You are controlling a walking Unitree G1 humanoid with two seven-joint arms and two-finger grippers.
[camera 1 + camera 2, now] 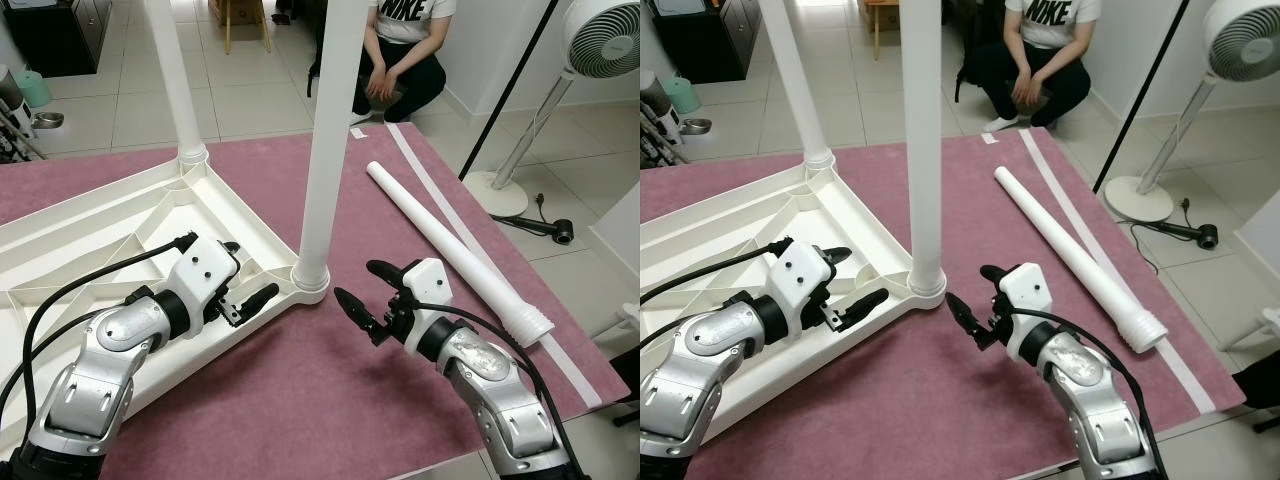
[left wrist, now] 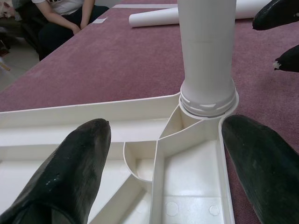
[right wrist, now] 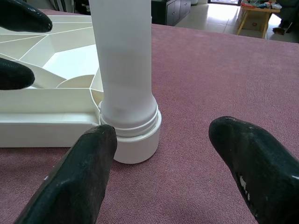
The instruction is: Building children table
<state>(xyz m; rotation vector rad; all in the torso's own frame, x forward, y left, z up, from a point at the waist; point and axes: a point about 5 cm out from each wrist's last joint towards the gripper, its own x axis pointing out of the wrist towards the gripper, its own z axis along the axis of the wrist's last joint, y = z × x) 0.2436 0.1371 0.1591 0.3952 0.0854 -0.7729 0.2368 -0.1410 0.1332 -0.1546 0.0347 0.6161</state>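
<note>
**A:** Where are the grippers?

**B:** The right gripper [image 1: 365, 295] hovers just above the cloth with its two black fingers spread wide and nothing between them, aimed at the near leg [image 1: 328, 140]. That leg stands upright in its corner socket [image 1: 310, 280] on the upturned white tabletop [image 1: 120, 225], just ahead of the fingertips and not touching them. The left gripper [image 1: 245, 275] hangs over the ribbed underside of the tabletop on the other side of the same socket, its fingers also wide apart and empty.

**A:** And the other parts?

**B:** Beyond the left gripper, a second leg [image 1: 175, 80] stands upright in the far corner. Out past the right gripper, a loose leg [image 1: 450, 245] lies flat on the cloth, its threaded end toward the robot, with a thin white strip [image 1: 480, 240] lying just beside it.

**A:** What are they sitting on?

**B:** A dusky pink cloth [image 1: 330, 400] over a table, with pale floor tiles [image 1: 250, 85] beyond. A white pedestal fan [image 1: 600, 40] stands off to the right, a dark cabinet [image 1: 60, 30] far left.

**A:** Any writing?

**B:** A person [image 1: 405, 50] crouches past the cloth's far edge; the white shirt reads "NIKE" in black.
</note>
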